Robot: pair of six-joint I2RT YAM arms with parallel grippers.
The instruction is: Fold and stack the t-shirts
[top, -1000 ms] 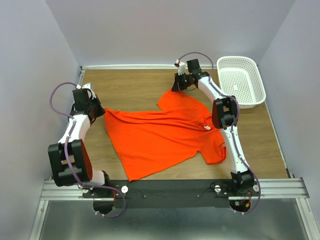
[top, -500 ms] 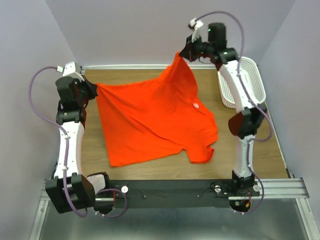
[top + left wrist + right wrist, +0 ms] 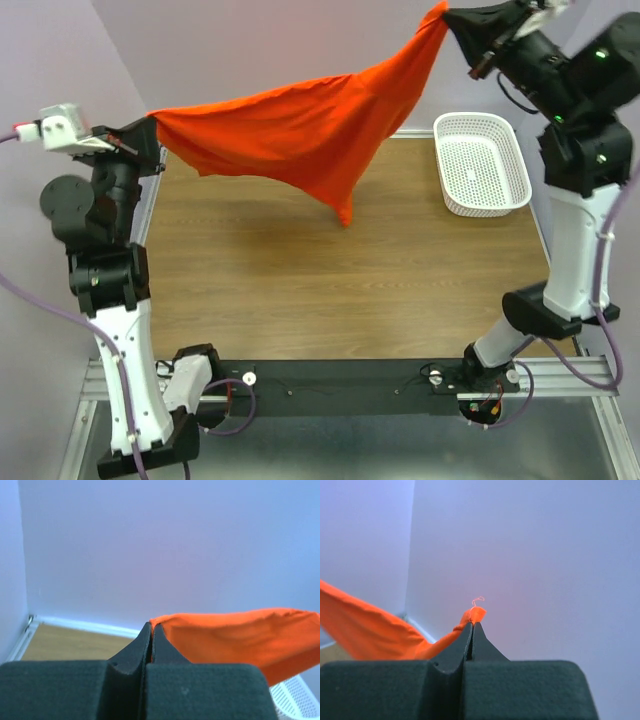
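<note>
Two thin corners of the shirt [image 3: 300, 130] are clamped, one in the left hand [image 3: 148, 122], one in the right hand [image 3: 452, 20]; the cloth hangs stretched in mid-air, well above the surface [image 3: 300, 280]; pulling wider could slip a corner free.

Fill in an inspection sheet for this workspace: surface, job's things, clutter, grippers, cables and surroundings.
Surface: wooden table, bare wood showing, nothing lying on its middle.
Job's things: one orange t-shirt, unfolded, stretched in the air between the two arms, with one part drooping towards the table.
Clutter: white basket, empty, at the table's far right.
Grippers: left gripper shut on one edge of the shirt; right gripper shut on the opposite edge, held higher in the top view.
Cables: purple cables loop along both arms, apart from the shirt.
Surroundings: plain pale walls on three sides; nothing else seen.
</note>
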